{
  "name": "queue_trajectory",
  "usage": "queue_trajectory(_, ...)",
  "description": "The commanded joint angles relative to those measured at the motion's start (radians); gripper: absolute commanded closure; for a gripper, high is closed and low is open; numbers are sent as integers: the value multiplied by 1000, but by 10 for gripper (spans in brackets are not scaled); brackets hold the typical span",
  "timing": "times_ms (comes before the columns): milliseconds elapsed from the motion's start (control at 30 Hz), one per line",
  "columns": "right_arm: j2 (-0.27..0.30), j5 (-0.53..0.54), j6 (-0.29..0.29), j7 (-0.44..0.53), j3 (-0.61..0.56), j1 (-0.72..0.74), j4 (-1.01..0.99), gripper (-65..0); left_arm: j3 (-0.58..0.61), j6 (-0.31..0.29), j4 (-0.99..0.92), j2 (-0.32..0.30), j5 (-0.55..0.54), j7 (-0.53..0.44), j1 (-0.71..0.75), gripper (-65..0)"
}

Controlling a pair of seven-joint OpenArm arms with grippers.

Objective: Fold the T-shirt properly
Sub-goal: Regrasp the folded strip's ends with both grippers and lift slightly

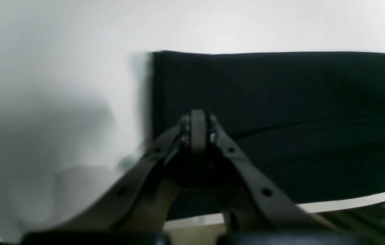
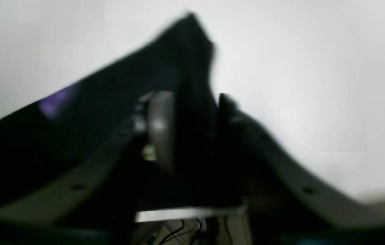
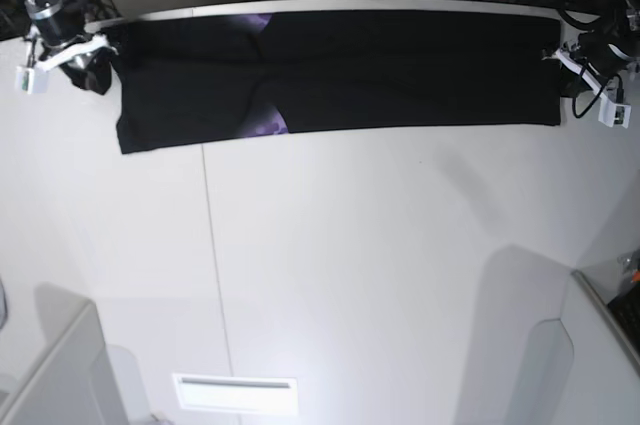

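Base view shows the T-shirt lying as a long black band across the upper part of the frame, flat on the white desk and running along its far edge. A small patch of purple print shows near the band's lower edge, left of centre, and another faint purple spot sits at the top edge above it. My right gripper is at the upper left of this frame, at the shirt's left end, and my left gripper is at the upper right, at the shirt's right end. In my left wrist view, my left gripper has its jaws brought fully together with nothing between them, and its tip stands over the black cloth close to a straight vertical edge of the shirt; whether the tip touches the fabric I cannot tell. The cloth there fills the right half of the frame, with bare white desk to the left. My right wrist view is blurred. My right gripper has its jaws set a little apart, and black cloth lies beyond them with a peak at the top centre of the frame, so I am not pinching the shirt. A purple smear shows at the left of that frame on the fabric.
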Motion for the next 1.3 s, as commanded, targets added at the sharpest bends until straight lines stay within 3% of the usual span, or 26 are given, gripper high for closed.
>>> queue_trajectory(0,9,13,38,9,4,13,11,-53,-5,4,1,-6,-10,-10,3,0)
queue_trajectory(33,6,13,61,-14,4,33,1,0,-2,4,-8,0,-10,-10,2,0)
queue_trajectory(167,9,10,62,-132,6,123,-115,0,17,6,-70,20,1,-12,-26,0)
queue_trajectory(233,13,-5,62,-131,4,153,-177,0,29,6,-107,23,49,-13,-44,0)
queue_trajectory(367,-3,-186,64,-108,6,205,-226,0,46,1,-176,43,165,-13,-95,0)
queue_trajectory(567,-23,-353,66,-26,7,249,-302,0,95,4,-188,53,228,-15,-118,0)
queue_trajectory(733,-28,-358,69,-12,10,212,-213,0,86,4,-119,53,195,-13,-107,0)
queue_trajectory(933,-89,-360,70,-22,-14,156,14,0,1,4,-4,63,101,-10,-81,0)
queue_trajectory(1067,-89,-367,70,-43,-122,149,-20,0,32,6,-41,66,130,-10,-90,0)
queue_trajectory(1267,-83,-369,66,-40,-126,188,-172,0,50,6,-154,68,195,-18,-95,0)
